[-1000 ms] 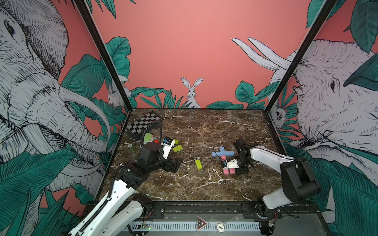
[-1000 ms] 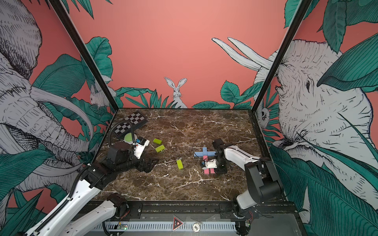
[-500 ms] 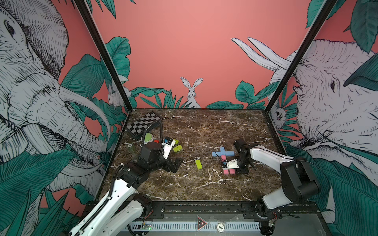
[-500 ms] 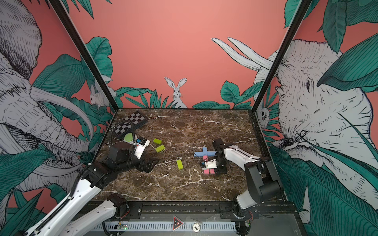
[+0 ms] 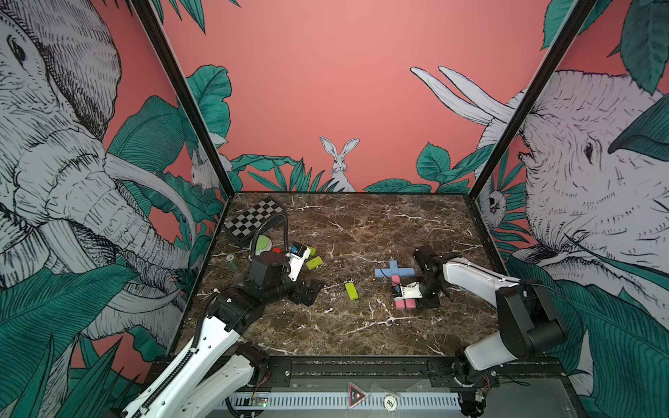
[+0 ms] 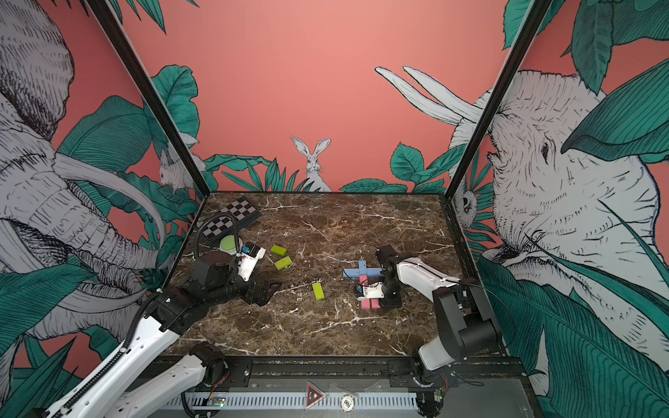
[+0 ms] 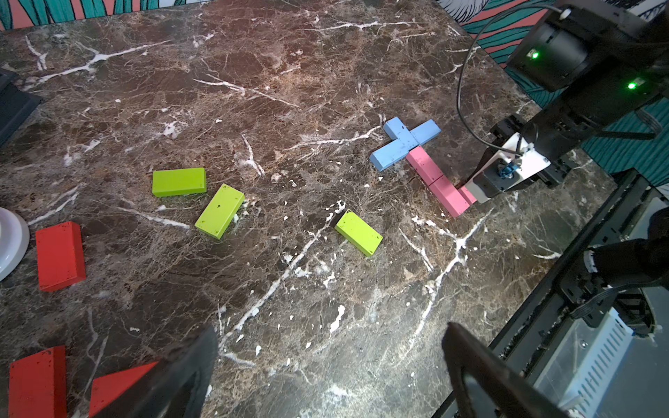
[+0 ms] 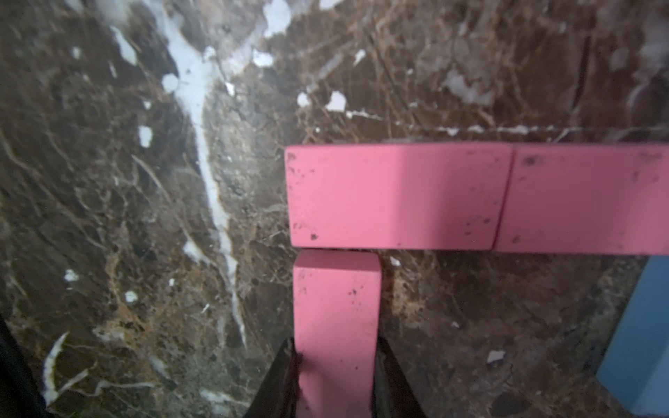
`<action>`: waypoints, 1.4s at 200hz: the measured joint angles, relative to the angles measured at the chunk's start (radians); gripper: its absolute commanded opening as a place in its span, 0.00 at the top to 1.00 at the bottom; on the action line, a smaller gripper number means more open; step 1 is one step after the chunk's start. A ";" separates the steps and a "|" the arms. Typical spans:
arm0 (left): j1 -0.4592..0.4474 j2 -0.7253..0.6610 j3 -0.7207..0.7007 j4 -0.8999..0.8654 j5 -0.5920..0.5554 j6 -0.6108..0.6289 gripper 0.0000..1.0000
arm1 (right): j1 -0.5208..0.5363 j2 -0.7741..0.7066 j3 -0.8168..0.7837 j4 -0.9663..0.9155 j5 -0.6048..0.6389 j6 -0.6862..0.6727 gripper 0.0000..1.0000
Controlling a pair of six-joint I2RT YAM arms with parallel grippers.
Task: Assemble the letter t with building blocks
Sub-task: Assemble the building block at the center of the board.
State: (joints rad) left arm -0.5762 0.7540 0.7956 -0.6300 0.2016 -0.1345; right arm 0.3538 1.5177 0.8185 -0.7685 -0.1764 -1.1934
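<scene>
Right wrist view gives you the grip. The right gripper [image 8: 335,340] is clamped on the narrow sides of a pink block [image 8: 336,296], with one black finger [image 8: 280,383] on each side. The block's free end meets the long side of the end pink block [image 8: 394,195], square to it. Touching or a hairline apart, can't tell. A second pink block [image 8: 586,199] continues that row end to end. The paint is matte and chipped with dark specks, and the edges are sharp.

Both top views hide that grip under the white wrist housing, so you only see pink poking out above and below it. They do place things: the blue cross [image 5: 394,270] caps the far end of the row, on the right half of the brown, white-veined marble table [image 5: 362,224].

Left wrist view adds the spares:
- Three lime green blocks [image 7: 219,211] lie flat, two close together and one nearer the pink row.
- Three red blocks [image 7: 59,255] lie near the white button rim [image 7: 11,242], two of them partly cut off.

The left gripper [image 7: 331,327] is spread fully, with nothing between its fingers, over bare marble.
</scene>
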 measured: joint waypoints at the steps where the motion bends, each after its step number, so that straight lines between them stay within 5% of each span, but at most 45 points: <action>1: 0.000 0.000 0.000 0.000 0.000 0.000 0.01 | 0.000 0.000 0.000 0.000 0.000 0.000 0.79; 280: 0.000 0.014 0.000 -0.008 0.002 0.000 0.01 | 0.025 0.041 0.023 -0.007 0.001 0.014 0.71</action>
State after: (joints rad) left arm -0.5762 0.7677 0.7956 -0.6380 0.2035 -0.1345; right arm 0.3790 1.5585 0.8413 -0.7753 -0.1757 -1.1790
